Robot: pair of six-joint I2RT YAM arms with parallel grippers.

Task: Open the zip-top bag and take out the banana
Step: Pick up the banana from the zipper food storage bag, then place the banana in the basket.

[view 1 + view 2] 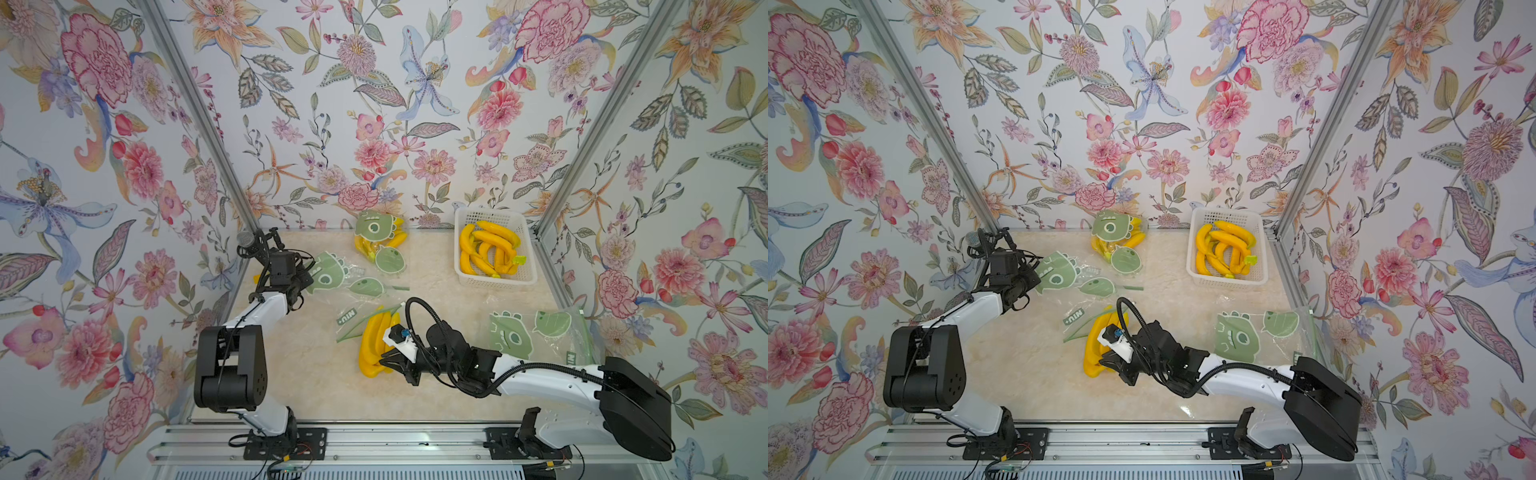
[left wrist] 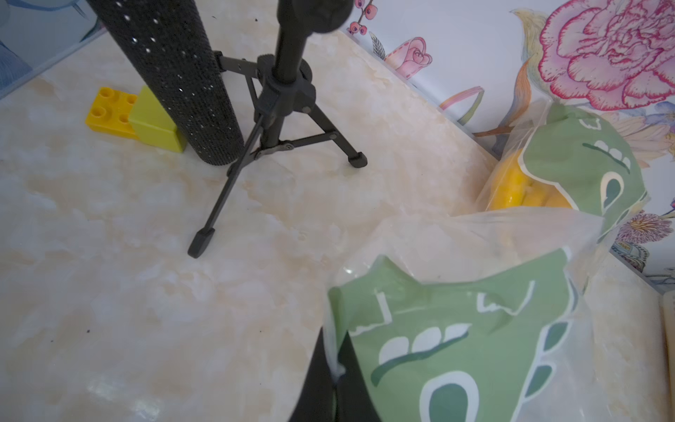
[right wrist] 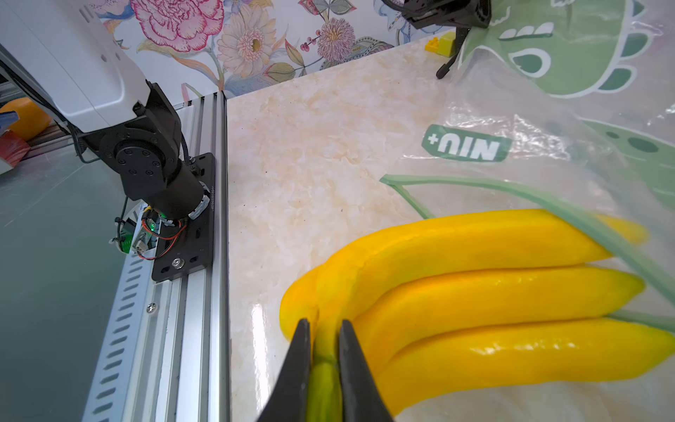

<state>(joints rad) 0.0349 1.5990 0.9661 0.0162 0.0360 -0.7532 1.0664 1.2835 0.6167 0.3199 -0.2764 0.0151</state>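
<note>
Broadly, the marbled table (image 1: 316,374) carries three printed clear bags, one white basket (image 1: 494,280) and two arms. The zip-top bag (image 1: 353,295) lies left of centre. Its left end is pinched in the left gripper (image 2: 334,350), whose fingers are clenched on the plastic. A second bag (image 1: 380,245), full of bananas, rests against the back wall. A third bag (image 1: 536,332), flat and empty, lies on the right, partly under the right arm. The basket, in the far right corner, holds a heap of loose bananas too tangled to count.

The banana bunch (image 1: 372,345) sits at mid-table, mostly outside the zip-top bag's mouth. Only its far tips lie under the green zip strip (image 3: 511,190) that crosses them. The right gripper (image 3: 324,325) is clamped on the bunch's green stem. In both top views that arm's wrist and cable cover the stem end. The pinch shows only in the right wrist view, where three bananas lie side by side.

The left wrist view alone shows plainly one small black tripod (image 2: 277,120), one black mesh cylinder (image 2: 175,80) and two toy bricks, a yellow brick (image 2: 107,109) and a lime brick (image 2: 157,124), near the table's left back corner.
</note>
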